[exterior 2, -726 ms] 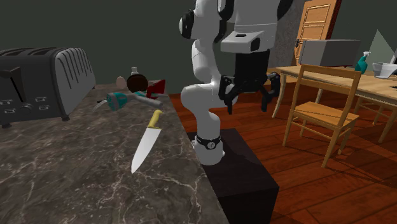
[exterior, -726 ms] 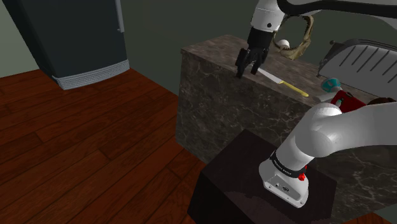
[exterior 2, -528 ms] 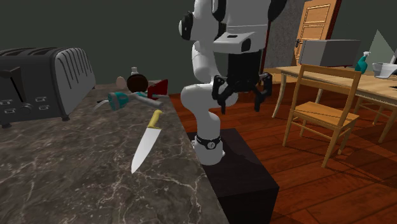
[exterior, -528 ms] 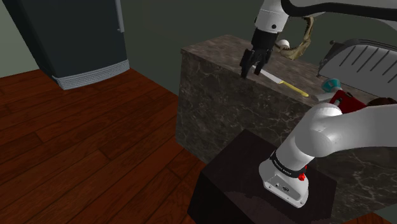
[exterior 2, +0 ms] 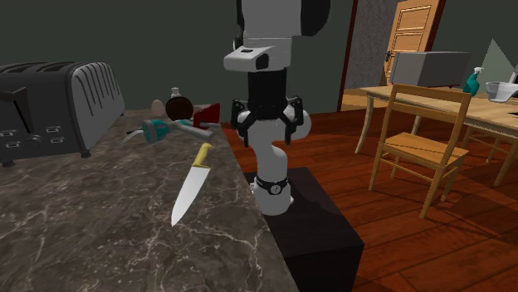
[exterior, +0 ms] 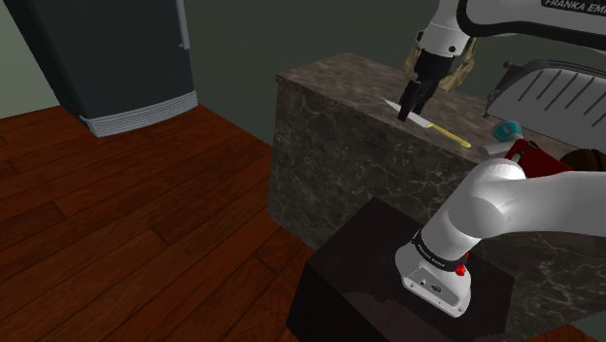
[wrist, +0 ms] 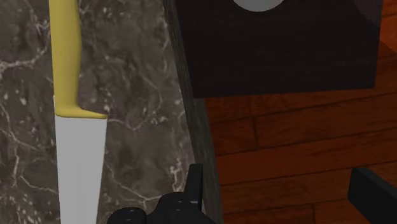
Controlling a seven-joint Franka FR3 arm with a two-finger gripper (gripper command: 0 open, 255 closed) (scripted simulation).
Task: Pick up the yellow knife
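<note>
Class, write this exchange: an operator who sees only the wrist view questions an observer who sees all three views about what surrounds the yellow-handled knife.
Operator: What lies beyond the handle of the knife?
Observer: Small things, among them a teal object and a red one.
Operator: Anything large on the counter?
Observer: A dark toaster, at the second exterior view's left.
Operator: And off the counter?
Observer: A wooden chair, at that view's right.

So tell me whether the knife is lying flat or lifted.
Lying flat. The knife rests on the counter, blade and yellow handle both down; the open jaws do not touch it.
</note>
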